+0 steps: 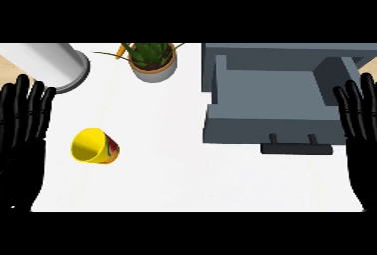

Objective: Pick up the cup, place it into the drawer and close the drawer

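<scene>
One yellow cup (94, 146) stands upright on the white counter (206, 184), with its open mouth facing up and a red pattern on its outer wall. It rests near the left hand's fingers, to their right and lower than the fingertips, and nothing touches it. The left hand shows at the view's left edge, fingers straight and pointing up, released and holding nothing.

Across the counter, well apart from the cup, the grey drawer (265, 107) stands pulled open, with its dark handle (296, 148) on the near front. The right hand (361, 119) shows at the right edge just beside the drawer's right wall, fingers likewise straight, upward and empty.

Beyond the left fingertips stands a white cylinder (52, 62), and to its right a potted plant (153, 60).
</scene>
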